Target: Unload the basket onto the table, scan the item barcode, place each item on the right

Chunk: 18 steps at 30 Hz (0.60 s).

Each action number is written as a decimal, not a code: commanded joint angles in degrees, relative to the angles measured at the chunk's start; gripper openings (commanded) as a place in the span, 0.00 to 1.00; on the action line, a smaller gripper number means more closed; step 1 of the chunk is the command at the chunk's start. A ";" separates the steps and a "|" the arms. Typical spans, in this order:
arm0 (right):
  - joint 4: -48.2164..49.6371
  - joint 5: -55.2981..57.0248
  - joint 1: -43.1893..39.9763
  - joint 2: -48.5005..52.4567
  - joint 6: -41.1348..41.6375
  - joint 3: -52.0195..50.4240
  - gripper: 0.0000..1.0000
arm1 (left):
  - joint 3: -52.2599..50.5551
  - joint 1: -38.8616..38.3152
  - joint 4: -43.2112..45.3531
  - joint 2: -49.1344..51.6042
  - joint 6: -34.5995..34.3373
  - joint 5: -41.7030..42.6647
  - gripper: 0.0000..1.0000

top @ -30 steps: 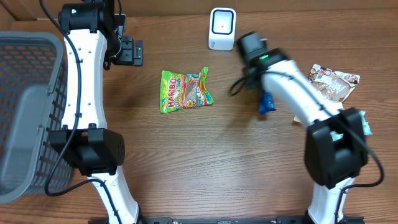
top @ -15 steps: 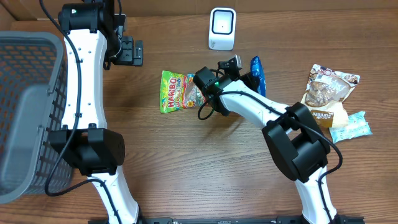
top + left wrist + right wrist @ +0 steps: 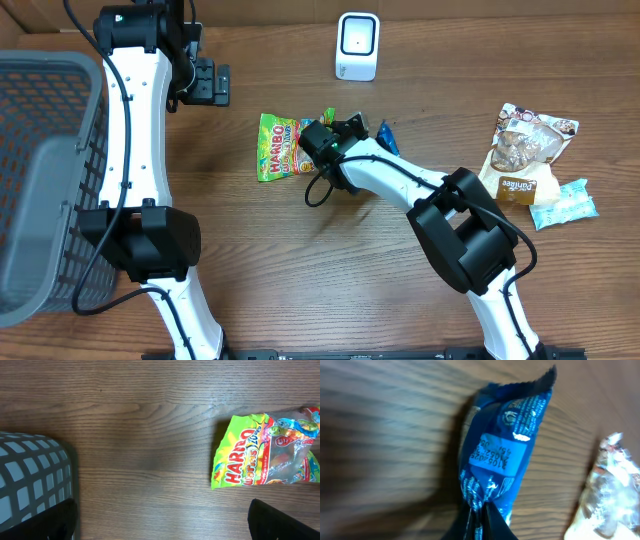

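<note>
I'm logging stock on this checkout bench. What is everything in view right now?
scanner: one, white, far edge, middle
Haribo bag: one, green, mid-table
blue packet: one, blue, held by right claw
brown-and-white packet: one, right side
tan packet: one, tan, next to the brown-and-white packet
pale blue packet: one, beside the tan packet
basket: one, grey, left edge
table: one, brown wood
left claw: one, black, open, empty
right claw: one, black, shut on the blue packet

1 blue packet (image 3: pixel 497 460), 4 other snack packets (image 3: pixel 280 150) (image 3: pixel 531 135) (image 3: pixel 519 186) (image 3: pixel 565 203), 1 scanner (image 3: pixel 357 46), 1 basket (image 3: pixel 50 62).
</note>
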 commanded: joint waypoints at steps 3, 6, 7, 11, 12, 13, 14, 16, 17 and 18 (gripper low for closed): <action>-0.92 -13.92 1.49 -0.28 -5.90 1.20 0.71 | 0.39 -0.48 0.07 0.44 1.09 0.63 1.00; -3.56 -17.92 1.55 -1.25 -5.97 3.82 0.79 | 0.39 -0.48 0.07 0.44 1.09 0.63 1.00; -4.24 -20.00 1.31 -1.79 -6.34 4.90 0.79 | 0.39 -0.48 0.07 0.44 1.09 0.63 1.00; -5.68 -30.36 -1.33 -5.64 -9.16 10.58 0.79 | 0.39 -0.48 0.07 0.44 1.09 0.63 1.00; -5.95 -31.71 -2.27 -6.51 -9.16 11.78 0.79 | 0.39 -0.48 0.07 0.44 1.09 0.63 1.00; -6.34 -33.09 -3.63 -7.58 -9.16 13.00 0.78 | 0.39 -0.48 0.07 0.44 1.09 0.63 1.00; -6.56 -34.32 -5.01 -8.46 -9.18 13.79 0.76 | 0.39 -0.48 0.07 0.44 1.09 0.63 1.00; -6.80 -36.92 -8.11 -9.97 -10.47 14.49 0.73 | 0.39 -0.48 0.07 0.44 1.07 0.63 1.00; -6.78 -37.59 -9.77 -10.43 -10.62 14.49 0.72 | 0.39 -0.48 0.07 0.44 1.09 0.63 1.00; -6.82 -38.42 -11.67 -10.58 -10.60 14.49 0.69 | 0.39 -0.48 0.07 0.44 1.09 0.63 1.00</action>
